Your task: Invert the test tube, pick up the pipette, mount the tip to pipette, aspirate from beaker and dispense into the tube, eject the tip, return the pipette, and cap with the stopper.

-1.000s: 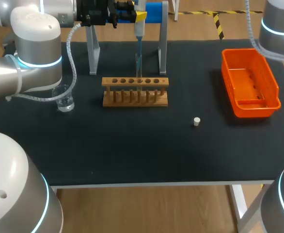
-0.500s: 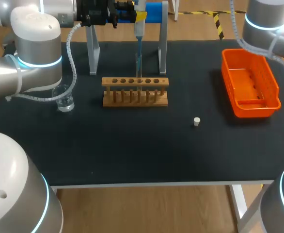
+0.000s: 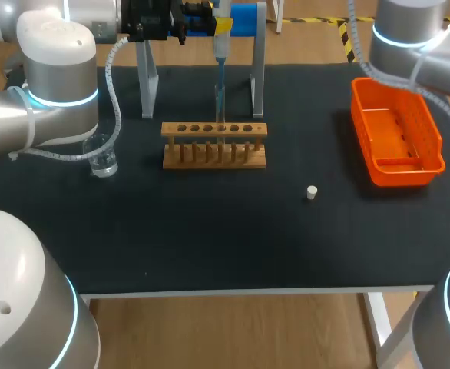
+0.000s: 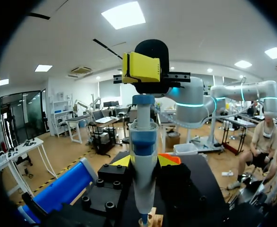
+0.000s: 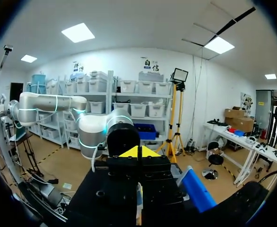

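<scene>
Currently the pipette (image 3: 220, 48) stays upright, tip in the tube (image 3: 219, 106) on the rack (image 3: 214, 146), clamped by the left gripper (image 4: 145, 161). Only the right arm (image 3: 409, 38) has swung inward; its gripper (image 5: 139, 152) is closed, empty. Expect dispensing to continue; the stopper (image 3: 311, 192) waits on the surface (image 3: 210, 231).

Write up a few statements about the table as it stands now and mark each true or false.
1. The stopper lies on the table, apart from the wooden test tube rack. True.
2. The beaker sits inside the orange basket. False: it stands on the table, on the far side of the rack from the basket.
3. The left arm's jaws hold the pipette upright above the rack. True.
4. The stopper caps a test tube. False: it lies alone on the table.
</scene>
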Controlling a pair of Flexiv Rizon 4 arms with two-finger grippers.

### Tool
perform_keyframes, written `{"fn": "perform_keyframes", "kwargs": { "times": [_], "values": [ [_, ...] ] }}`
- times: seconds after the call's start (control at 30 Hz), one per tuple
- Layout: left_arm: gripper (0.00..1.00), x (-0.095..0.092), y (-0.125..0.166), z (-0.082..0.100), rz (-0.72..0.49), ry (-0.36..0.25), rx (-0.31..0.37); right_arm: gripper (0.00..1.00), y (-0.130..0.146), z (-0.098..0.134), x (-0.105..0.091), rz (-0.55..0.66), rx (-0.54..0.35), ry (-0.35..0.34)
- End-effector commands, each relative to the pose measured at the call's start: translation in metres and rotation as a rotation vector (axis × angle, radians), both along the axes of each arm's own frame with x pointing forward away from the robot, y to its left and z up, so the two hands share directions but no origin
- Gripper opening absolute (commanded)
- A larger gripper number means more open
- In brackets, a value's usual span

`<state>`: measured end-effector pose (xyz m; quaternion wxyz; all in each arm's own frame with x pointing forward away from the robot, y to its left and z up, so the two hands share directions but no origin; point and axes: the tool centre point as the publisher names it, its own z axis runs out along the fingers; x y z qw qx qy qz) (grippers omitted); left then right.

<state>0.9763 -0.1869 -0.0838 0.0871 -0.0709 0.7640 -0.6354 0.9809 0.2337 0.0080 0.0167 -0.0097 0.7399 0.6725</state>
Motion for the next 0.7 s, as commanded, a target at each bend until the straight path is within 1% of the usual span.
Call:
{"fn": "perform_keyframes", "kwargs": {
  "times": [0.03, 0.33, 0.7],
  "values": [
    [0.00, -0.001, -0.001, 0.000, 0.003, 0.000, 0.000, 0.00, 0.004, -0.003, 0.002, 0.010, 0.001, 0.004],
    [0.00, -0.001, -0.001, 0.000, 0.003, 0.000, 0.000, 0.00, 0.009, -0.008, 0.001, 0.029, -0.003, 0.016],
    [0.00, -0.001, -0.001, 0.000, 0.003, 0.000, 0.000, 0.00, 0.010, -0.014, 0.000, 0.034, -0.002, 0.031]
  ]
}}
